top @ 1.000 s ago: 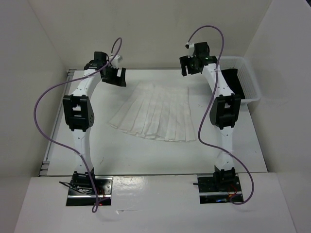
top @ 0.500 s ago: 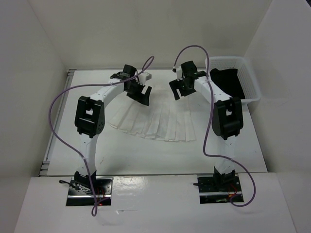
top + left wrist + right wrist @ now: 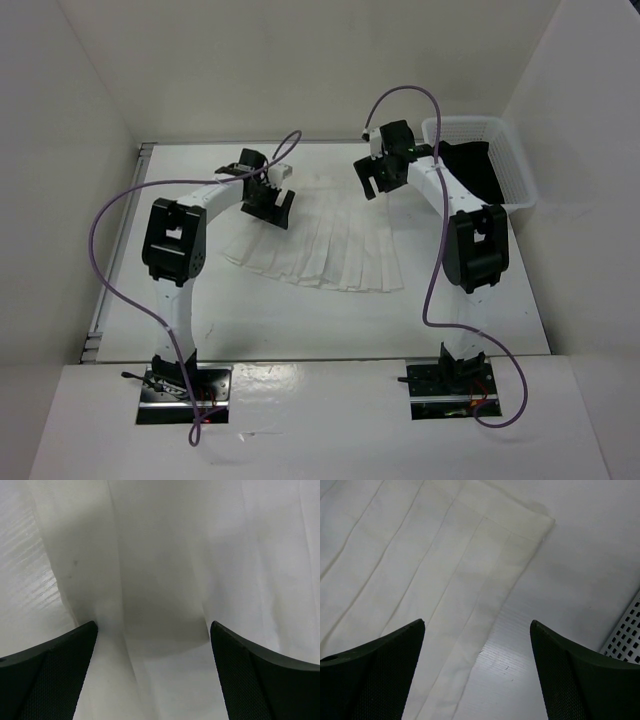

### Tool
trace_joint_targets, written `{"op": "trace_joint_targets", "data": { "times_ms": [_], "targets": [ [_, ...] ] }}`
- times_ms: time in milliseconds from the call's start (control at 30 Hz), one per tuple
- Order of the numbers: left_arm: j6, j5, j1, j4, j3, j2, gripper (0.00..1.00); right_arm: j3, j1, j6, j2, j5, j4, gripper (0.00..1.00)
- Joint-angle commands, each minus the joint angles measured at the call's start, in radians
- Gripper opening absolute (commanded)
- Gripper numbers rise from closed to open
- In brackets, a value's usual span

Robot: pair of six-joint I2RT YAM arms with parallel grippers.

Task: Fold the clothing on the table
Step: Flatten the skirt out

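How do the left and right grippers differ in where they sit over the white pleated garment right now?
The left gripper hangs over the far left part of the clothing, its wrist view filled with cloth. The right gripper hangs at the far right corner, its view taking in the cloth edge, bare table and the mesh basket. The left gripper looks closer to the fabric than the right gripper. Both are open and hold nothing.

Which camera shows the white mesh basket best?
Top external: nearly the whole basket shows at the far right, a black garment inside. The right wrist view catches only a perforated corner at its lower right edge; the left wrist view shows none of it, just the pleated white clothing.
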Motion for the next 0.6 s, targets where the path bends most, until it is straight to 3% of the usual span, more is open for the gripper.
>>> {"op": "trace_joint_targets", "data": {
  "times_ms": [0,233,567],
  "targets": [
    [-0.048,-0.016,-0.001,-0.026,-0.052,-0.023,1.0,-0.009,-0.001,-0.01,-0.049,0.012,0.037,0.9],
    [-0.139,-0.007,-0.01,-0.029,-0.242,-0.114,1.0,-0.009,-0.001,-0.01,-0.049,0.003,0.046,0.9],
    [-0.088,0.07,-0.03,-0.067,-0.449,-0.23,1.0,0.0,-0.001,-0.01,-0.04,-0.008,0.046,0.9]
  ]
}}
